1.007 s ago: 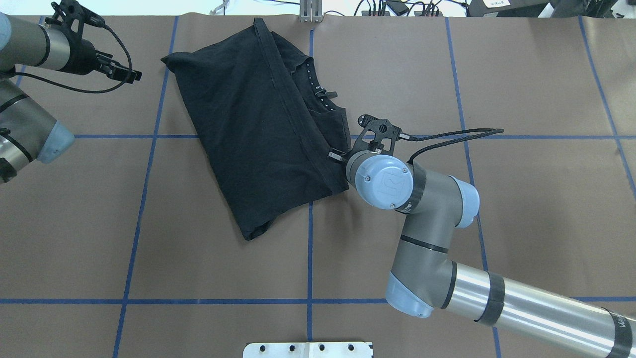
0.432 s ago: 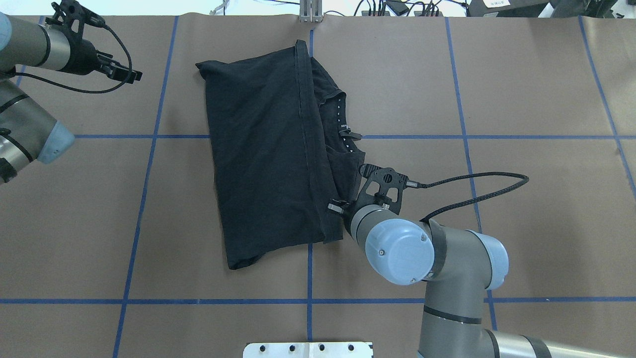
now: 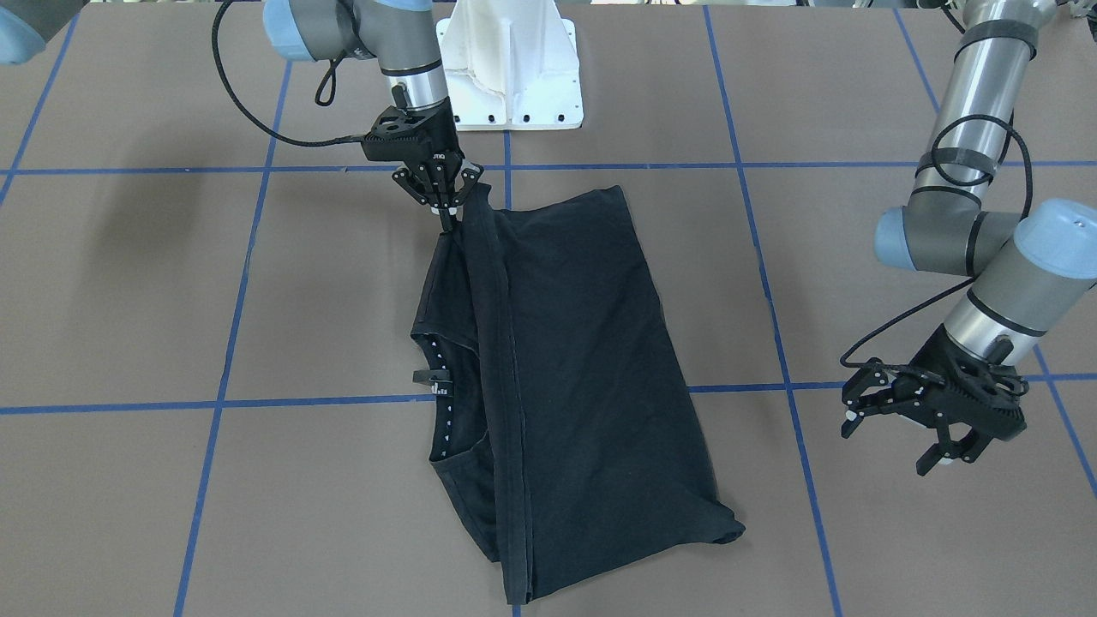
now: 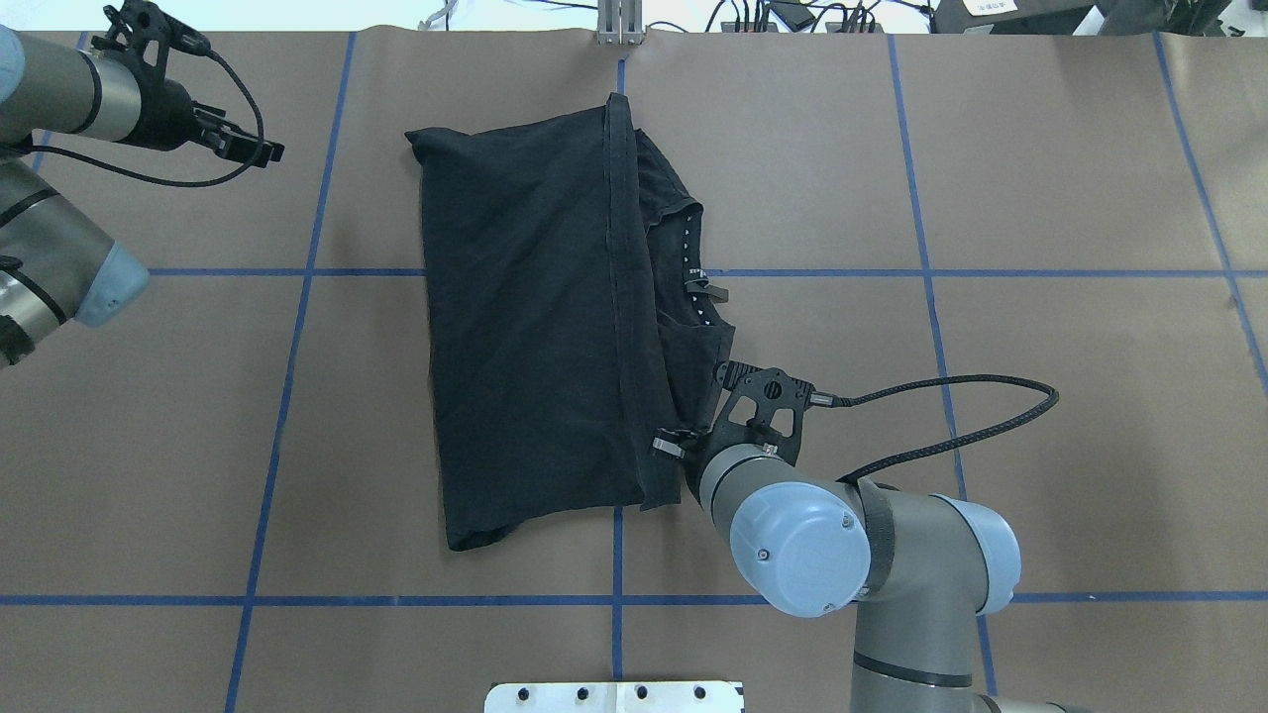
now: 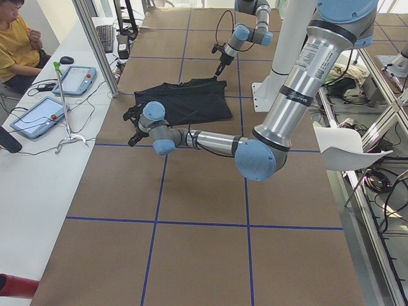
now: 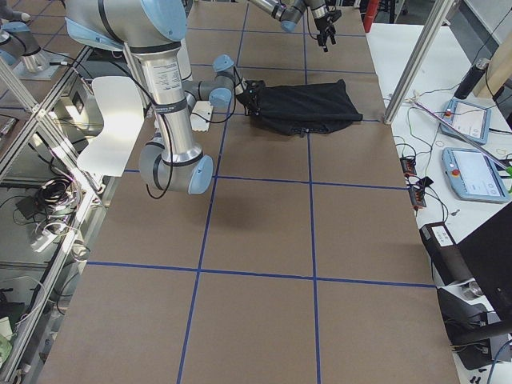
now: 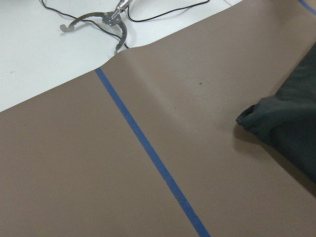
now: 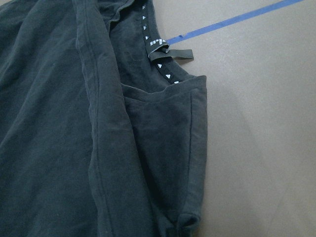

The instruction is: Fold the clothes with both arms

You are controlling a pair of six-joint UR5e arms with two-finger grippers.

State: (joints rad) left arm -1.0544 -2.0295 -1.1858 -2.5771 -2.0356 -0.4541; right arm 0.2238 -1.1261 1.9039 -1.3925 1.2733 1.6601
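1. Front-facing view: the right tool (image 3: pixel 446 218) is pinched tight on the corner of the black T-shirt (image 3: pixel 583 368) nearest the robot's base, and the fabric is tugged up into a little peak there. The shirt's long axis runs straight away from the base, so the rest of it trails off from that tool toward the operators' side. The left tool (image 3: pixel 891 441) hangs with its fingers spread wide, holding nothing, well apart off the shirt's other long edge.
2. Overhead: the right fingertips show just past the wrist here. The shirt lies folded lengthwise with a hem band down the middle and the collar (image 4: pixel 693 257) peeking out on the robot's right. The right arm is way nearer. My guess is the next fold hinges on the left tool reaching the far left corner.
3. Exterior left: the shirt sits between the two arms. A person (image 5: pixel 22 54) sits at a side desk, off the counter (image 5: pixel 191 191). It's too small to judge either tool.
4. Exterior right: flat brown paper with blue tape lines (image 6: pixel 312 184), and plenty of open surface on the near side of the shirt.
5. Left wrist: just a rumpled shirt corner at the right edge, with no fingers in shot.
6. Right wrist: looks along the hem band and collar. No fingers in shot here either.
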